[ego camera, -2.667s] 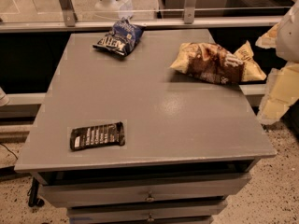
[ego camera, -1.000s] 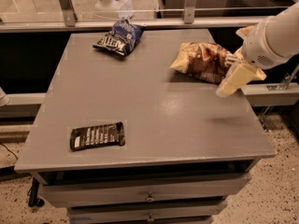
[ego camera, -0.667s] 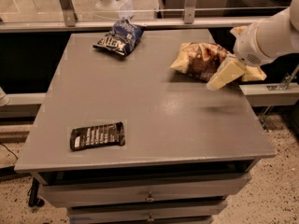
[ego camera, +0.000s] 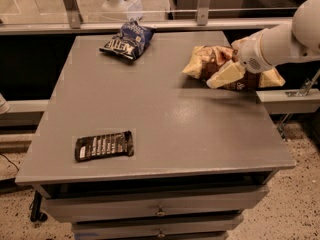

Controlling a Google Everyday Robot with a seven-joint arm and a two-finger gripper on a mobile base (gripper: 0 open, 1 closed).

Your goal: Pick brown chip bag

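Note:
The brown chip bag [ego camera: 212,64] lies crinkled and puffy at the table's far right, with tan edges and a dark brown centre. My gripper [ego camera: 222,76] comes in from the right on a white arm and sits low over the bag's middle, its cream fingers [ego camera: 227,74] pointing left and covering part of the bag. The bag's right end shows past the arm near the table edge.
A dark blue chip bag [ego camera: 127,40] lies at the far middle of the grey table [ego camera: 150,124]. A flat black packet with white stripes [ego camera: 104,145] lies at the near left. A glass railing runs behind the table. Drawers sit below the front edge.
My arm has swung in from the right side of the table and moved left and down, from beside the brown chip bag to over its middle. The bags have not moved.

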